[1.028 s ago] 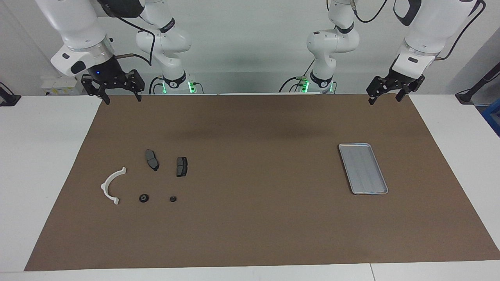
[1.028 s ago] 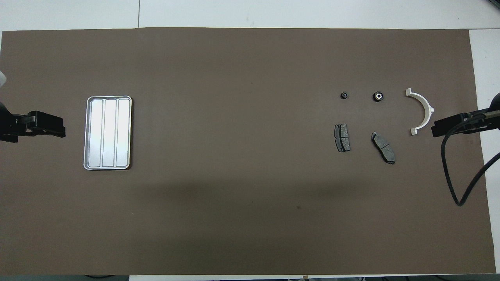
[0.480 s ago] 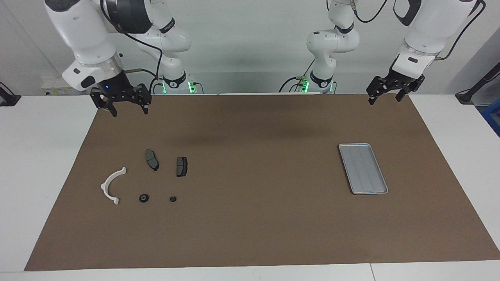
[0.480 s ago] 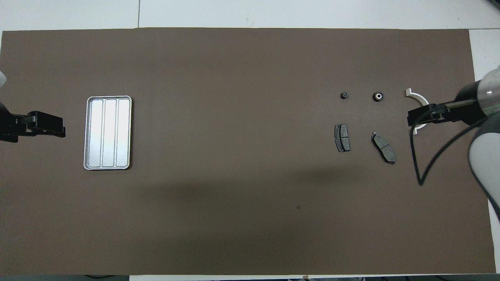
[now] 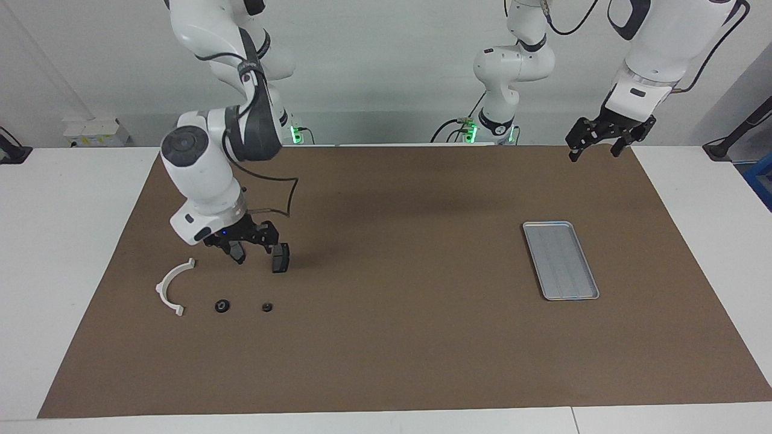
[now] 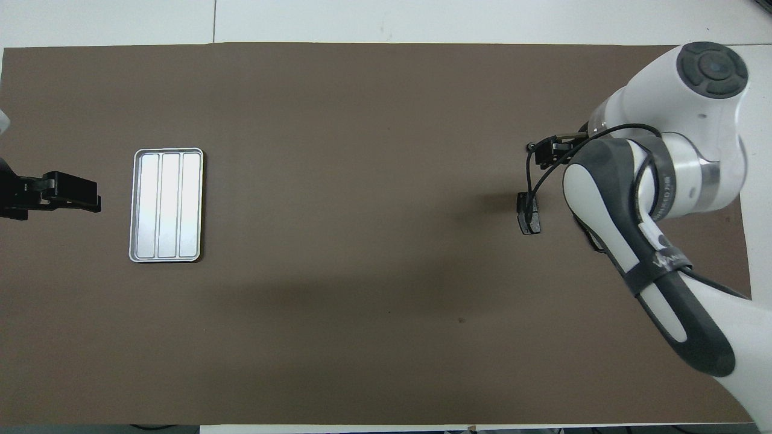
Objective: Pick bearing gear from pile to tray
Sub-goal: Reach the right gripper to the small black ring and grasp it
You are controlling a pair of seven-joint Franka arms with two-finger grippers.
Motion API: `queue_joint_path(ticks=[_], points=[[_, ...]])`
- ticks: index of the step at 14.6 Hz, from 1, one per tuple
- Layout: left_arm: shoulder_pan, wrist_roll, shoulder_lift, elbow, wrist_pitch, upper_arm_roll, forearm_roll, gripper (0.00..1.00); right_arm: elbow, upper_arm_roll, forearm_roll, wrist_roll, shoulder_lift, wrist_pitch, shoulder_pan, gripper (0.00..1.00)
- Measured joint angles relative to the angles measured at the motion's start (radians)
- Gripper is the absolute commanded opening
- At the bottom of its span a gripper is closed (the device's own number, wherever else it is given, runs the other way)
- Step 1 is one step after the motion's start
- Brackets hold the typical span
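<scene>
Right arm bent low over pile, jaws apart.

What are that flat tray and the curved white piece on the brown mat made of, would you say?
The tray looks like bare metal, perhaps aluminium: silver-grey, with a soft sheen, a low raised rim and pressed lengthwise ridges. The curved white piece looks like moulded plastic: plain matt white with small tabs at its ends, though painted metal can't be ruled out. The brown mat looks like matt paper or card.
</scene>
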Motion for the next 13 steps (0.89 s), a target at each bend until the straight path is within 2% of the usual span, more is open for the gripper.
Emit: queue_joint_path(ticks=[2, 7, 11, 13], points=[[0.0, 0.0, 0.0, 0.0, 0.0, 0.0, 0.0, 1.0, 0.021, 0.0, -0.01, 0.032, 0.077, 0.052, 0.003, 1.0], [0.0, 0.0, 0.0, 0.0, 0.0, 0.0, 0.0, 1.0, 0.173, 0.0, -0.012, 0.096, 0.258, 0.059, 0.018, 1.0], [0.0, 0.0, 0.0, 0.0, 0.0, 0.0, 0.0, 1.0, 0.197, -0.001, -0.026, 0.13, 0.3, 0.067, 0.023, 0.99], [0.0, 0.0, 0.0, 0.0, 0.0, 0.0, 0.0, 1.0, 0.201, -0.002, -0.031, 0.13, 0.3, 0.069, 0.023, 0.92]])
